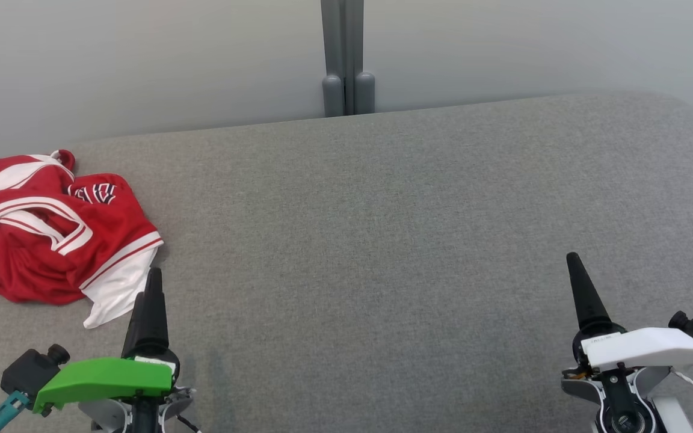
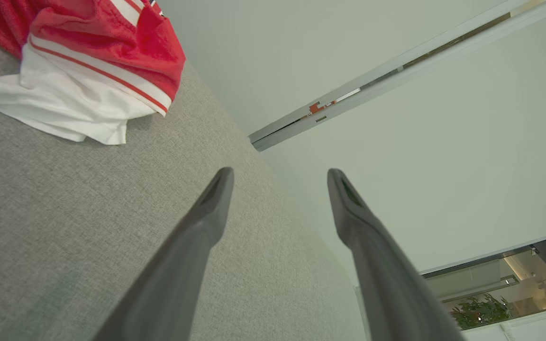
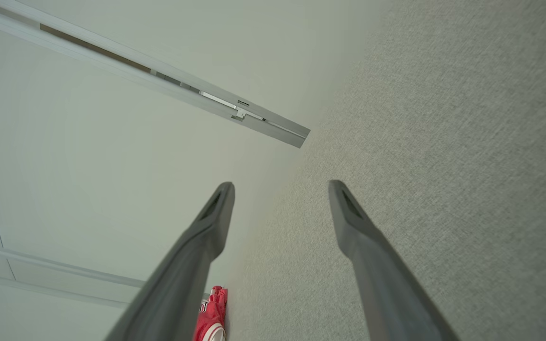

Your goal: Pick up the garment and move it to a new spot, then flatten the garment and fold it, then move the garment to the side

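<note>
Nearest the head camera, the left gripper [image 1: 153, 275] sits at lower left under a green wrist cover [image 1: 103, 377]. The right gripper [image 1: 572, 260] sits at lower right under a white wrist cover [image 1: 647, 349]. Both point away from the robot across the grey fabric surface [image 1: 382, 240]. From the head view each pair of fingers lines up as one dark spike, so the gap cannot be read there. In the left wrist view, the left gripper [image 2: 280, 174] has its fingers spread wide with only surface and wall between the tips, nothing held. In the right wrist view, the right gripper [image 3: 280, 186] is spread the same way and is also empty. Whether either set of fingers rests on the fabric or hangs just over it cannot be told. The garment [image 1: 40, 228] is a red jersey with white bands and a white panel. It lies crumpled at the far left of the surface, near its back edge. Its white hem is just beside the left fingertip in the head view. The left wrist view shows the garment [image 2: 88, 71] clear of both fingers, not touched. In the right wrist view the garment [image 3: 211, 312] shows as a small red patch, well apart from that gripper. Beyond the back edge stands a pale wall [image 1: 142, 60] with a grey vertical post [image 1: 346, 54] at its middle.
</note>
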